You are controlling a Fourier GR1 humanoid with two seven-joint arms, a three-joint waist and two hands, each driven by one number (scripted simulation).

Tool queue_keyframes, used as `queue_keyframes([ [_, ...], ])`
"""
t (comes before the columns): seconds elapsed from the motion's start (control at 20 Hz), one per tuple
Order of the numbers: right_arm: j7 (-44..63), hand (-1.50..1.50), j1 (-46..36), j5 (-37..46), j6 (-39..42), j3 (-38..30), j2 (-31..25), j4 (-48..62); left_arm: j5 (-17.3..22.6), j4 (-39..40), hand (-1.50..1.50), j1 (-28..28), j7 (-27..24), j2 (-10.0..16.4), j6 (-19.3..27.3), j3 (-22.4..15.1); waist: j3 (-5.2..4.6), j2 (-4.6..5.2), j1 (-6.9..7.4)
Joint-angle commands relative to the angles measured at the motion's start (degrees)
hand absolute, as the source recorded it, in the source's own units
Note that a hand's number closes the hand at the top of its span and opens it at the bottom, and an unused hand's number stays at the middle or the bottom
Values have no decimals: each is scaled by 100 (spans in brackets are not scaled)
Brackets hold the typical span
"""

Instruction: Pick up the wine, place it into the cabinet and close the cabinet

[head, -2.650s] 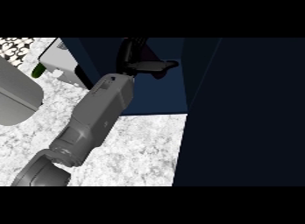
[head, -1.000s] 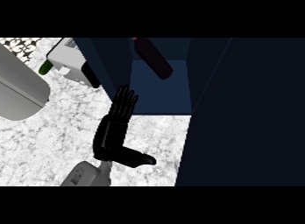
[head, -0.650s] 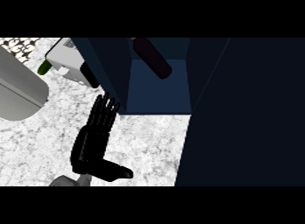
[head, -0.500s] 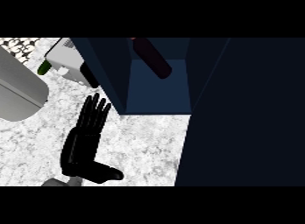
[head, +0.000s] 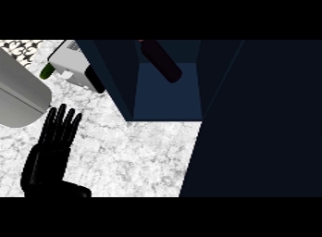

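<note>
White and grey marbled stone makes up the counter (head: 139,159), seen from the head view, the only view given. At the lower left a black left hand (head: 47,163) is seen over this counter, back upward, coming in from the lower edge. Its fingers (head: 61,124) are held straight and slightly fanned, pointing up the view, and nothing is held in them; the thumb juts out to the right near the lower edge. The hand lies well apart from the cabinet (head: 167,99), whose dark blue walls and lighter blue floor fill the upper middle. The wine (head: 161,61), a dark maroon bottle, is found inside this cabinet, aslant across the back of the blue floor, its upper end cut off by the top of the scene; whether it stands leaning or lies flat is hard to settle from so steep an angle. The cabinet door (head: 266,134) is open, shown as a broad, very dark panel down the right side. Just left of the cabinet's wall a white box (head: 75,69) is set, with a small green object (head: 46,71) touching its left edge. A large grey rounded form (head: 10,95) covers the upper left, above the fingertips.
</note>
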Motion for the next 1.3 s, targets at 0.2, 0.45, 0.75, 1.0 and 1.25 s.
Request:
queue_keyframes([
  [0.2,864,150,-186,39,-22,479,57,-1383,315,-155,-150,258,117,402,-329,592,-5,19,10],
  [0.45,1055,150,-472,194,-50,784,272,-1168,652,20,-150,541,84,962,-1074,1143,-11,13,59],
  [0.75,1316,150,-1078,-45,-80,837,762,-861,835,75,-150,371,282,1103,-1324,1285,-20,39,149],
  [1.0,1521,150,-1581,-377,11,708,1099,-565,868,166,-150,302,264,1059,-1487,1268,-38,88,290],
  [1.25,1777,150,-2104,-438,143,726,1454,-215,1106,374,-150,-46,530,1219,-1500,1468,-46,104,317],
])
